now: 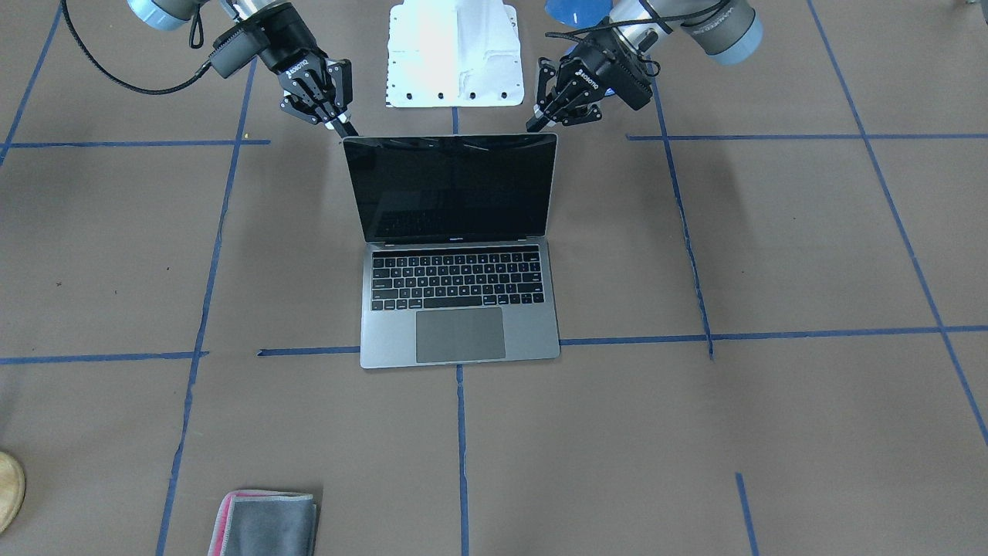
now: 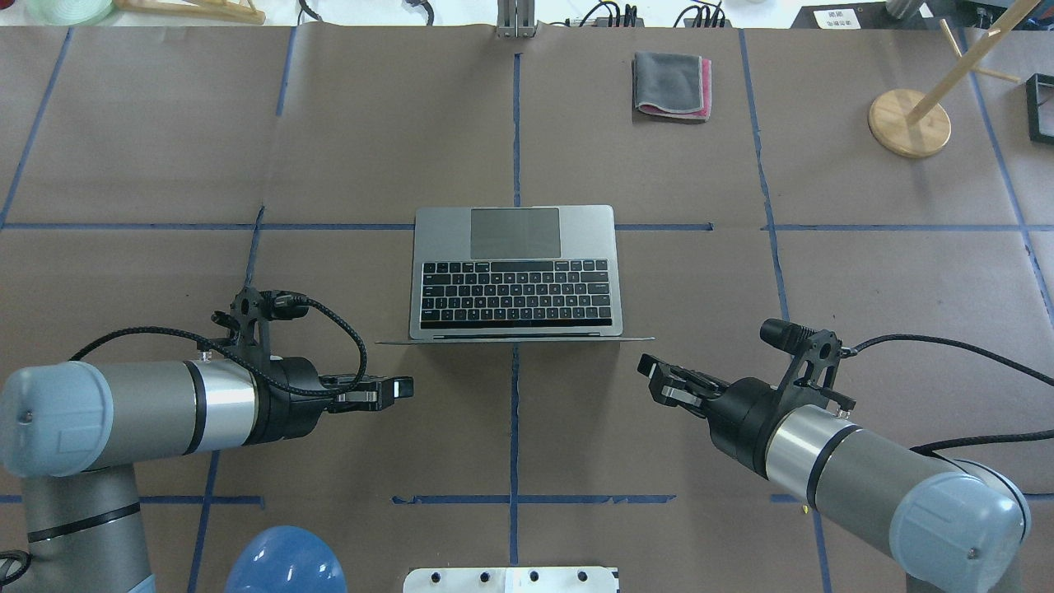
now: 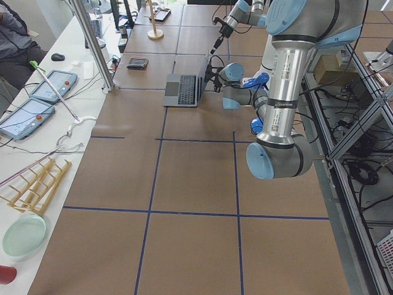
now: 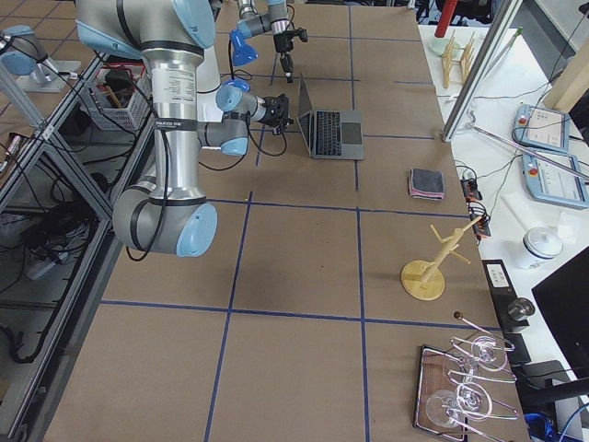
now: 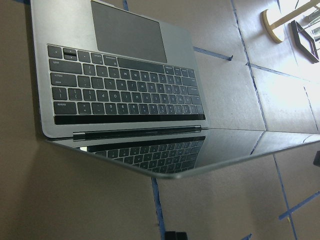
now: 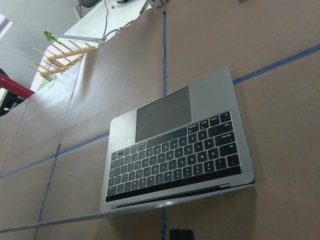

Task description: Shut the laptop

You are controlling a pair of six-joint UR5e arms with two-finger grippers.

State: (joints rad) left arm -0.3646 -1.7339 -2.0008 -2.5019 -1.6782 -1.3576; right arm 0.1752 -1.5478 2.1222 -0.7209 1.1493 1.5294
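Laptop position: the laptop (image 1: 459,309) sits open at mid-counter (image 1: 695,432), base flat, on the crossing of blue tape lines.
Laptop heading: the hinge edge is nearest the robot, with the trackpad edge and screen face turned to the operators' side.
Long axis: runs across the counter, from the robot's left to its right.
Lid: near upright, leaning slightly back toward the robot.
Hard to see: the lid's outer face shows in no view, and overhead it is only an edge-on line. The screen is dark and mirrors the keys in the left wrist view. Each wrist view shows only a dark sliver of its tool's tips at the bottom edge.
Left tool (image 2: 402,387): fingers pinched together, empty, behind the lid's upper corner on its side.
Right tool (image 2: 647,367): the same, at the other corner.
Contact: overhead, bare counter shows between each tip and the lid. From the front, I cannot tell.
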